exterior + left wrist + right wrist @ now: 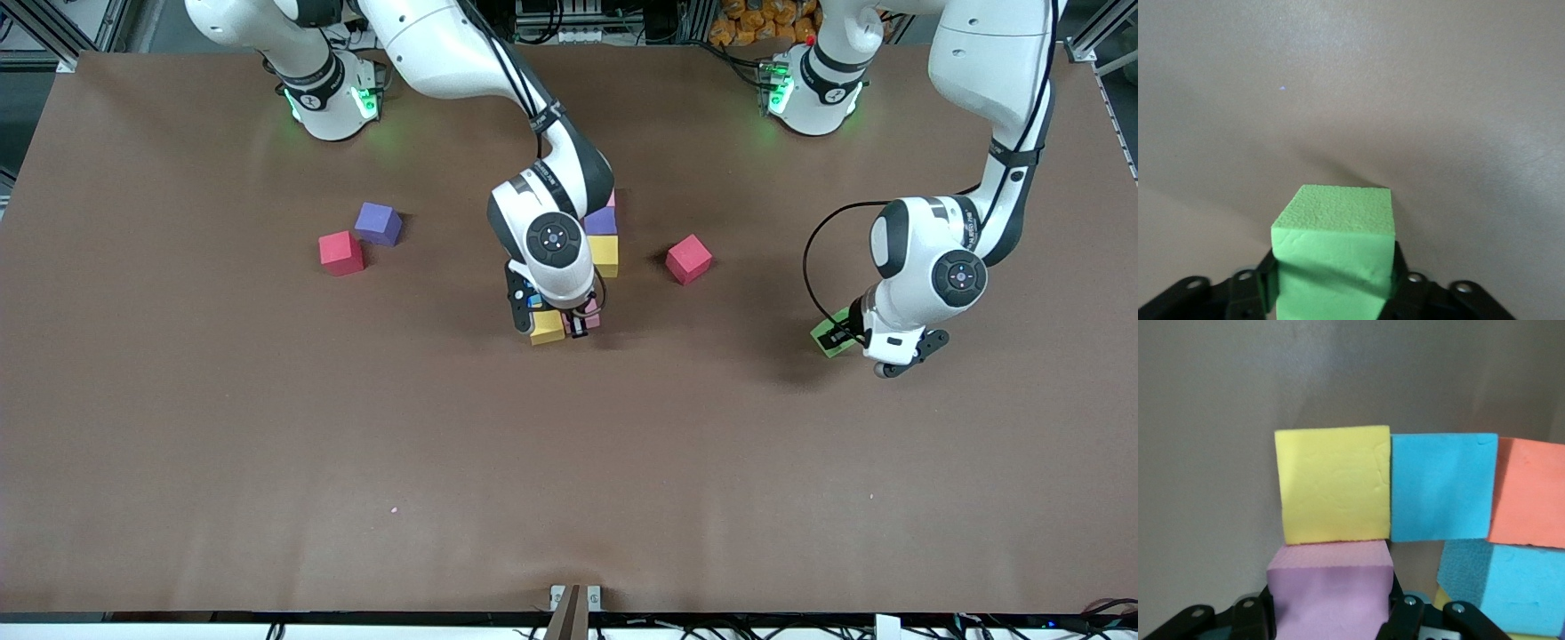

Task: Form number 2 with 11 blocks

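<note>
We judge the green block (1335,257), on the bench (267,444) toward the left arm's end, light, soft foam best squeezed across flat sides, as the left gripper (1335,293) closes on it; the right gripper (1331,613) grips a pink block (1330,587) at the cluster.

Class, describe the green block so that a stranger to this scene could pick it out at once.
Start at the left arm's end of the brown table. There the left gripper is closing on the green block, well apart from the cluster of blocks mid-table. It is the only green cube; the nearest loose one is red.
</note>
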You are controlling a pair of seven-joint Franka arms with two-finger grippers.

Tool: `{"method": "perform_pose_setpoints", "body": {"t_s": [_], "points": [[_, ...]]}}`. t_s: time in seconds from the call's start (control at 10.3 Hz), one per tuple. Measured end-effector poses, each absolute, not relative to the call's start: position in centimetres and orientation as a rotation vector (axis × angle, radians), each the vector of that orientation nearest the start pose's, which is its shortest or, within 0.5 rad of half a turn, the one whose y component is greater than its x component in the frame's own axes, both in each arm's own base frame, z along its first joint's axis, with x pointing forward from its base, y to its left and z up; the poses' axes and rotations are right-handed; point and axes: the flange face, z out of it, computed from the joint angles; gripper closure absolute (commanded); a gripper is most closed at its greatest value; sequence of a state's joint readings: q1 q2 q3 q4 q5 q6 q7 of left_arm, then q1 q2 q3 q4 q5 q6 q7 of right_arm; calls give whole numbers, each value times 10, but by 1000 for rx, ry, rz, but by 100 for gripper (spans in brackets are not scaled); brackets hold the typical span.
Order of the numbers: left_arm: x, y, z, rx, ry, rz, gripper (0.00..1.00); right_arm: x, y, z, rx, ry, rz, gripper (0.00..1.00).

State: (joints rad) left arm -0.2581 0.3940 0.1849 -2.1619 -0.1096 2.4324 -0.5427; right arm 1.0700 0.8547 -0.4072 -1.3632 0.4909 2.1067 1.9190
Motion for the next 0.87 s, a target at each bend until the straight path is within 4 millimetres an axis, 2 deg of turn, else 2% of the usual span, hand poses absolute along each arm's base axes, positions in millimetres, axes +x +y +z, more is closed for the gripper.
{"method": "perform_pose_setpoints", "body": {"t_s": [0.1,0.58,0.87], "points": [[553,-40,206,-2984,-836,162,68,523,513,228,-2397,2025,177,56],[561,-61,207,-2990,-836,148,69,527,514,214,-2355,2049,148,56],[561,-96,208,-2976,-934,154,69,525,516,208,-2327,2075,145,56]]}}
